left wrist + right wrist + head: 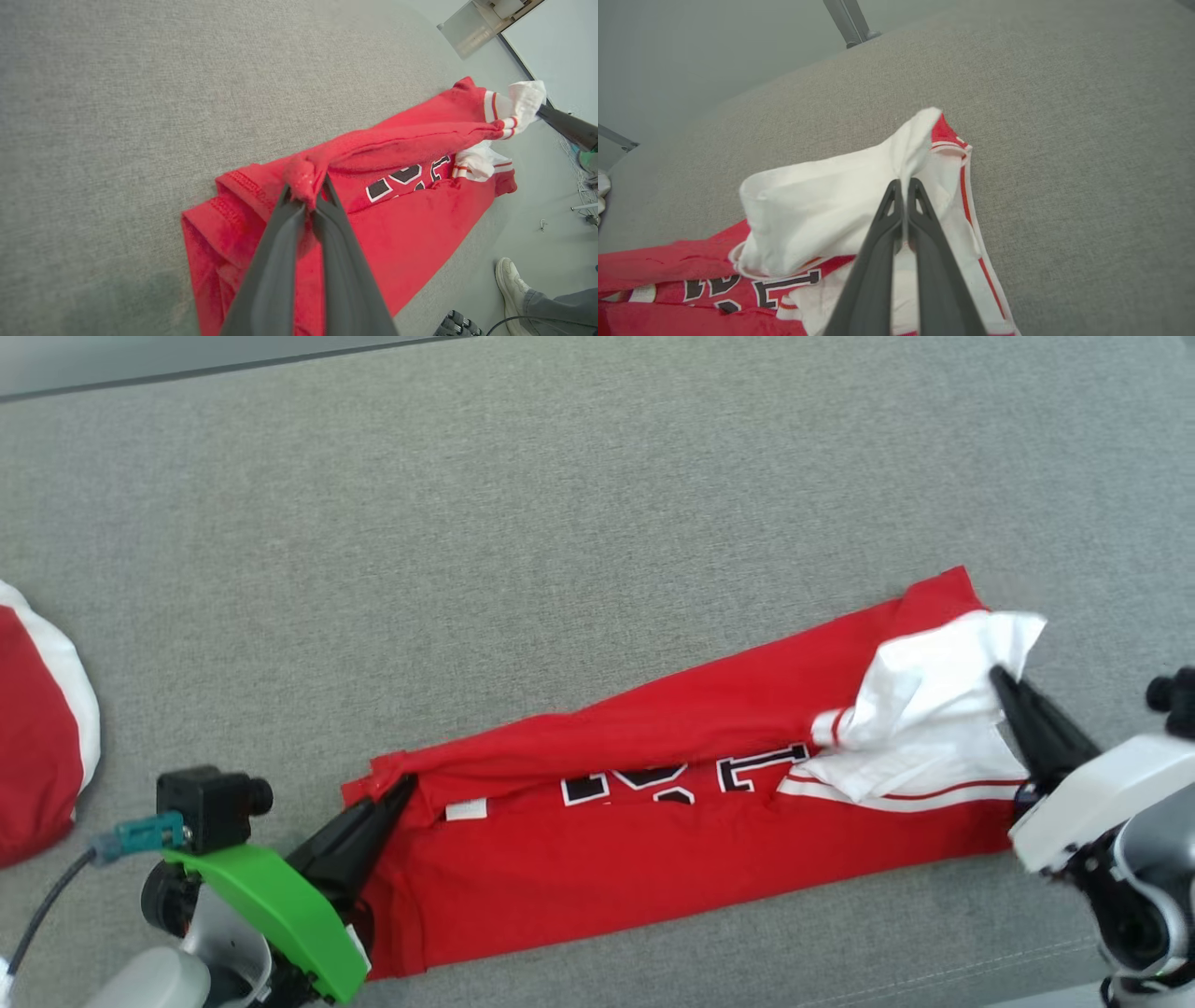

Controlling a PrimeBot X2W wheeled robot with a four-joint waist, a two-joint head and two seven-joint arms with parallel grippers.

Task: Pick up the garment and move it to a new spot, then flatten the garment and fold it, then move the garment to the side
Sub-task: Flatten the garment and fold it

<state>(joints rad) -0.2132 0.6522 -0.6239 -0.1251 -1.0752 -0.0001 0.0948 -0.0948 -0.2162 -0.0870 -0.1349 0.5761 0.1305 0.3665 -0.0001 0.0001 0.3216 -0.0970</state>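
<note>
fingers pinched on both ends of a lengthwise-folded shirt

left fingers (359, 835) are closed on a bunch of red fabric by the stitched hem, at the left end of the red cotton jersey shirt with white sleeves and black lettering (653, 868). the shirt lies in a long band, folded lengthwise, across the grey cloth-covered desk (560, 523). right fingers (1036, 728) are clamped tight on a white sleeve at its right end, holding it slightly raised.

the shirt looks light, soft and limp, so it should sag and crease between the two holds. hems and sleeve seams look like the surest places to grip.

the left wrist view shows a person's pale shoe (511, 284) on the floor beside the desk. the head view shows another red and white cloth (37, 737) at far left, well apart.
</note>
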